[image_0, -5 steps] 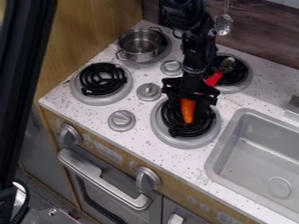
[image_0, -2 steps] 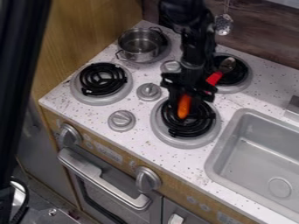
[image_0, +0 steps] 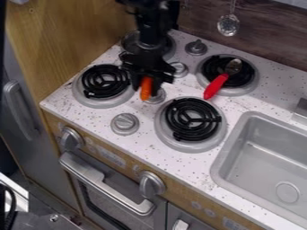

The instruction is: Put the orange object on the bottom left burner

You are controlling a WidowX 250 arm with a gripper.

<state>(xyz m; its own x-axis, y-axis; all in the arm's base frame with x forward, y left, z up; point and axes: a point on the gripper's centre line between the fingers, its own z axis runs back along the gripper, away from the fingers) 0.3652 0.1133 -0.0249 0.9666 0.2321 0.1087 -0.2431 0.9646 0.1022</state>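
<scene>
The gripper [image_0: 146, 81] hangs over the stove between the left and right burners, shut on the orange object [image_0: 146, 88], a carrot-like piece whose tip points down. Held in the air, the orange piece is in front of the middle knob and partly covers it. To its left lies the bottom left burner [image_0: 105, 81], a black coil in a grey ring with nothing on it; the gripper's left edge is close to the coil's right side.
The bottom right burner [image_0: 192, 119] is bare. A red-handled spoon [image_0: 216, 85] rests across the top right burner [image_0: 209, 67]. The arm largely covers the top left burner and the pot there. The sink [image_0: 269, 152] is at the right.
The gripper has moved left from the bottom right burner with the orange object in it, uncovering that burner and the spoon, and now hides most of the pot.
</scene>
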